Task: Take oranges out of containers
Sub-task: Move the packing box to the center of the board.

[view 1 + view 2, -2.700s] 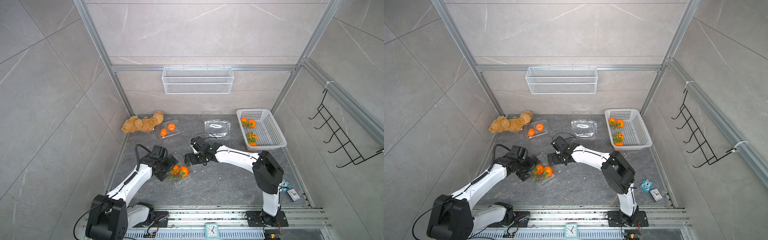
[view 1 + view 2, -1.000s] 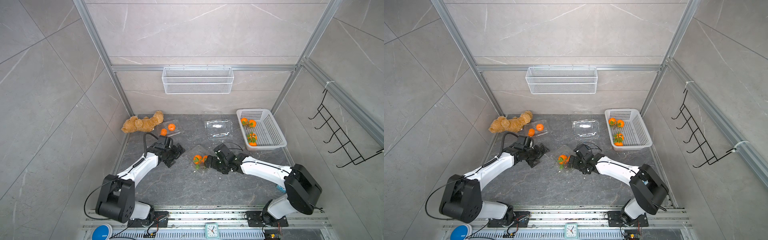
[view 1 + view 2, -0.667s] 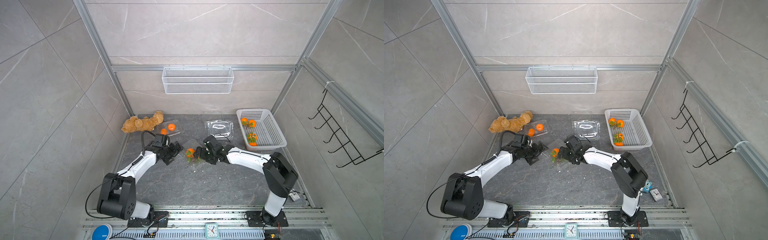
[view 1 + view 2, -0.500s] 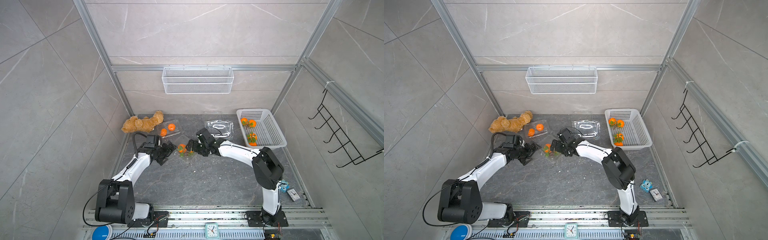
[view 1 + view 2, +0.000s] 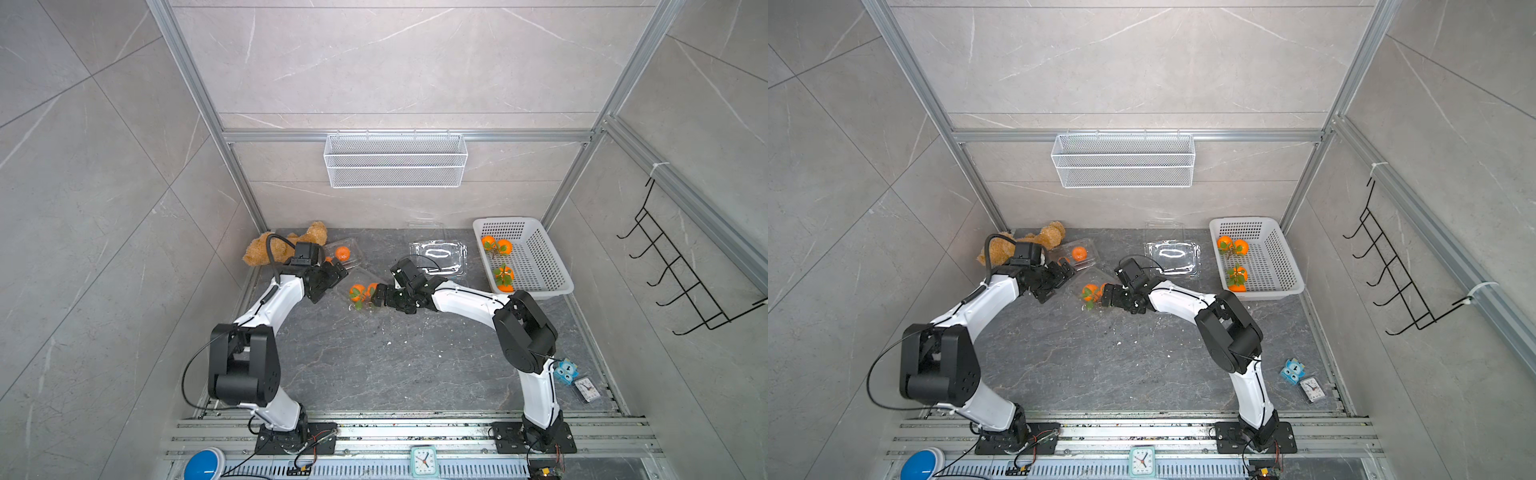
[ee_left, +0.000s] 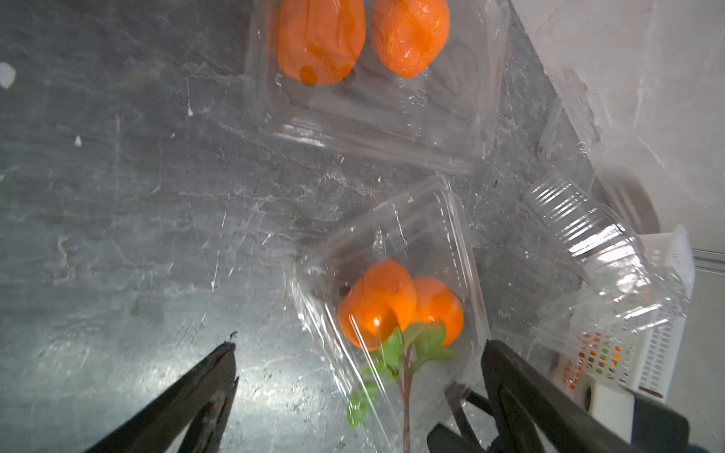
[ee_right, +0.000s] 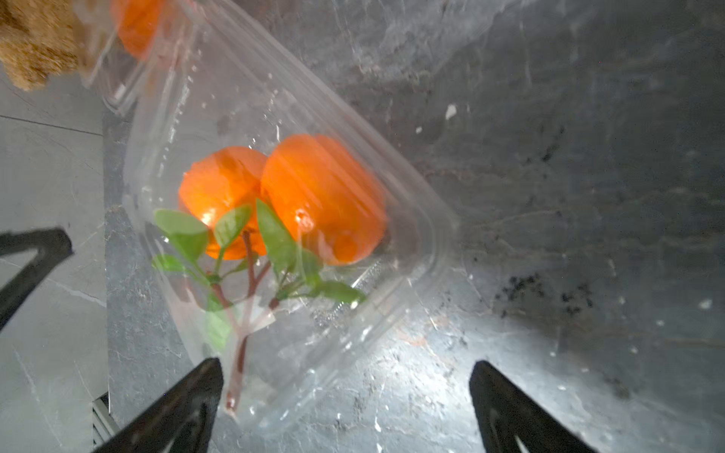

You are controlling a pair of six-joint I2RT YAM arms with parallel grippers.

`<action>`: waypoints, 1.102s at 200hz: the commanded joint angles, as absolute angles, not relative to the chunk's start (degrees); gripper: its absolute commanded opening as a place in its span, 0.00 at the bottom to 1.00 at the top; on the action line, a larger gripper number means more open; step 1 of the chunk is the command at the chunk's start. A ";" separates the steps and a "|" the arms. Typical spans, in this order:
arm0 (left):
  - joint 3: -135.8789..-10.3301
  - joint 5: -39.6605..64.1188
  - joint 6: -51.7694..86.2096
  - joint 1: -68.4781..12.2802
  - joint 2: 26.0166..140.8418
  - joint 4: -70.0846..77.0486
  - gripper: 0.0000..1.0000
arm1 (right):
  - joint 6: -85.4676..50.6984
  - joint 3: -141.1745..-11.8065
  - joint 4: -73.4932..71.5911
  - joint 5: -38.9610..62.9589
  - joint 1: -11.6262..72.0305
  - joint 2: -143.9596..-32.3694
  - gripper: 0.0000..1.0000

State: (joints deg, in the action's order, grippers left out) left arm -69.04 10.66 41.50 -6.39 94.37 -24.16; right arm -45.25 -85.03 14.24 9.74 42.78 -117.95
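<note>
Left gripper (image 6: 359, 347): jaws spread wide, empty, just beside the clear clamshell (image 6: 412, 227).
Right gripper (image 7: 345, 366): jaws spread wide, empty, at the clamshell's opposite side.
Clamshell position: on the stone tabletop (image 5: 374, 365), between both grippers.
Oranges (image 7: 314, 196): two leafy ones inside that clamshell.

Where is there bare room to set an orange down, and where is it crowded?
Bare: the dark grey stone tabletop in front, between the white left arm and right arm. Crowded: the back, from fuzzy tan teddy bear past the clear plastic clamshells to the white perforated basket.
</note>
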 commanded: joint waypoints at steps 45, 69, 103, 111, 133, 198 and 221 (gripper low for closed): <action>-70.12 17.10 37.11 -8.01 101.95 -12.10 1.00 | -46.68 -84.59 3.89 16.88 40.89 -119.83 0.95; -66.79 17.71 37.95 -10.38 100.16 -8.09 1.00 | -45.40 -85.70 3.05 19.24 39.82 -120.45 0.92; -62.10 18.50 40.49 -12.07 97.56 -4.51 0.99 | -42.53 -87.97 5.67 20.79 38.45 -121.33 0.90; -60.96 18.37 41.06 -12.45 96.83 -4.21 1.00 | -41.79 -88.47 6.57 21.15 38.27 -121.50 0.89; -56.54 18.10 43.65 -13.17 93.72 -2.27 1.00 | -38.87 -88.93 9.31 20.60 38.22 -120.78 0.89; -57.75 4.40 40.03 -13.67 84.57 -17.22 1.00 | -37.50 -82.20 8.09 20.47 34.39 -115.33 0.92; -65.92 3.65 35.84 -12.32 90.47 -19.90 0.99 | -38.54 -84.75 7.85 21.21 34.36 -117.32 0.95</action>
State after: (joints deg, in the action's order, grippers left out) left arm -57.98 9.02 41.56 -13.69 86.94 -14.72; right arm -38.74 -82.76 7.75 19.97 34.20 -117.71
